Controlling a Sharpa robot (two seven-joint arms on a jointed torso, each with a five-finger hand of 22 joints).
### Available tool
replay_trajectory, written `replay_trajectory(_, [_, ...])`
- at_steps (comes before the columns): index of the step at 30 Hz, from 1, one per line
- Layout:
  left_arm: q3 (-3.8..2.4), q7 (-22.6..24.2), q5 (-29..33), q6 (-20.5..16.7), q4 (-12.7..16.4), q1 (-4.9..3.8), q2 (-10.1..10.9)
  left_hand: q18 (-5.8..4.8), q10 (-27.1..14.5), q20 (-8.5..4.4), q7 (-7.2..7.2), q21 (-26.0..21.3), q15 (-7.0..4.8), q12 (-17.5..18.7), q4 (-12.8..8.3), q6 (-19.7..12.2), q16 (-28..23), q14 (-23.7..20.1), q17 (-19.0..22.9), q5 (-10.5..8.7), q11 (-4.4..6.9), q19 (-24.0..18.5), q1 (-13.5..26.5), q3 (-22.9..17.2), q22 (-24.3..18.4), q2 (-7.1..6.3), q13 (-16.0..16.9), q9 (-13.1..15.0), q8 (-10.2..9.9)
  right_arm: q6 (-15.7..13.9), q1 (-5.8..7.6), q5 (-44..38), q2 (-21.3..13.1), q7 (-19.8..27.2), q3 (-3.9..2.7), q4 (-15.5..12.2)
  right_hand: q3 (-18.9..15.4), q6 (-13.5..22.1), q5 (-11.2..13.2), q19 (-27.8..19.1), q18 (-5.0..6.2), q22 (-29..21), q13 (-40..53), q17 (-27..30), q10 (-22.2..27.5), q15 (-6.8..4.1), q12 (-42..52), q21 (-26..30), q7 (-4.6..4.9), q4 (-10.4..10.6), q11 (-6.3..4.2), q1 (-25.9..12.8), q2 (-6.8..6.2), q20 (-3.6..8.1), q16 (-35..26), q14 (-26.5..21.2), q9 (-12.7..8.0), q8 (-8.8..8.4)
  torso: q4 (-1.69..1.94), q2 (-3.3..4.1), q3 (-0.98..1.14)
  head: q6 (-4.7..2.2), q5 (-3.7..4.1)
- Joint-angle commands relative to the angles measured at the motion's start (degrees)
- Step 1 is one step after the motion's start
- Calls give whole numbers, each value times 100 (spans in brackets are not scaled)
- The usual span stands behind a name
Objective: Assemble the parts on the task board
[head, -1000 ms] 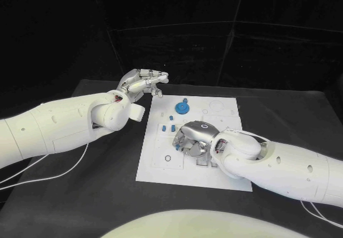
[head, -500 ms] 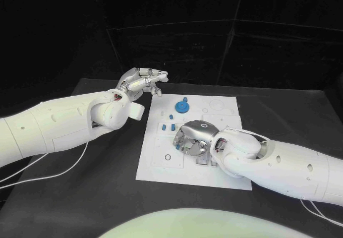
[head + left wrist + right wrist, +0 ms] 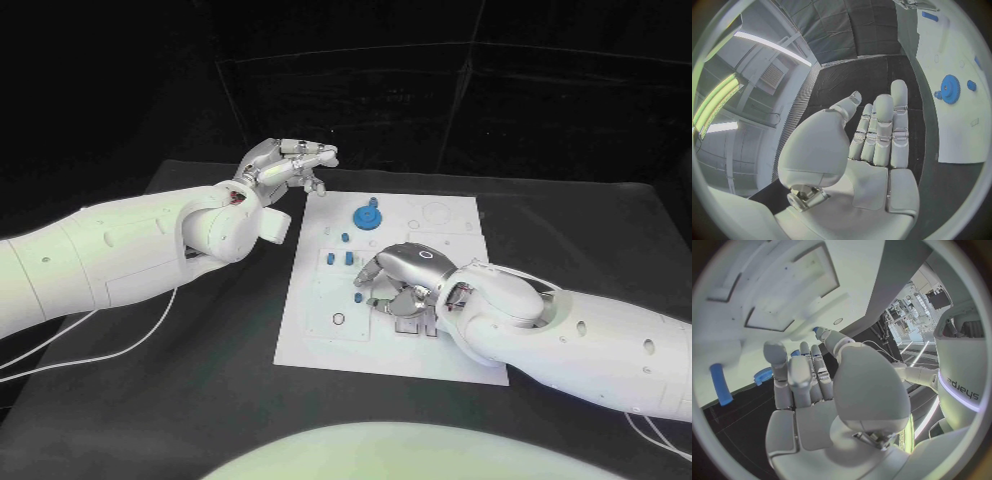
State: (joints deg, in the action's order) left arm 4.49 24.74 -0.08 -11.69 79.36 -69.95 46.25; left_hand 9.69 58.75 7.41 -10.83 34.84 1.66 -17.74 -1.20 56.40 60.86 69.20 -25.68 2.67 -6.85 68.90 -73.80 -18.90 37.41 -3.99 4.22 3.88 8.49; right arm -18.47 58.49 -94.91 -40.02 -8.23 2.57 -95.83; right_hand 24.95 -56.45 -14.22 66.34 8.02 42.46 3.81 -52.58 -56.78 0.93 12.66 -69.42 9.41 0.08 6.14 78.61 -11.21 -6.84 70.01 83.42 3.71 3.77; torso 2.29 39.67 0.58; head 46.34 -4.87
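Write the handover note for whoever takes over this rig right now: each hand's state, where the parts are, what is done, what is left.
Left hand: raised off the task board's far left corner, fingers apart, holding nothing.
Right hand: low over the board's middle, fingers pointing down; holding nothing.
Parts: blue gear at the far end of the board; small blue pieces left of the right hand.
Done: cannot be judged.
Left: small pieces apparently still to be assembled.

Task board: flat, matt white plate. Blue gear: smooth plastic with a slight sheen. Right hand: polished silver metal. Left hand: glossy white shell segments. Tabletop: matt black, cloth-like surface.
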Motion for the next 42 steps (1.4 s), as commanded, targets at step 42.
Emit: replay_trajectory(42, [1, -82, 20, 148, -68, -10, -45, 79, -56, -2, -12, -44, 8, -34, 12, -48, 0, -32, 13, 23, 8, 31, -25, 57, -12, 30, 8, 7, 33, 1376, 667, 224, -910, -1009, -178, -196, -1538, -31, 64, 109, 89, -262, -5, 437, 327, -52, 858, 304, -65, 400, -63, 401, 453, 28, -263, -23, 49, 219, -1, 5, -6, -142, 178])
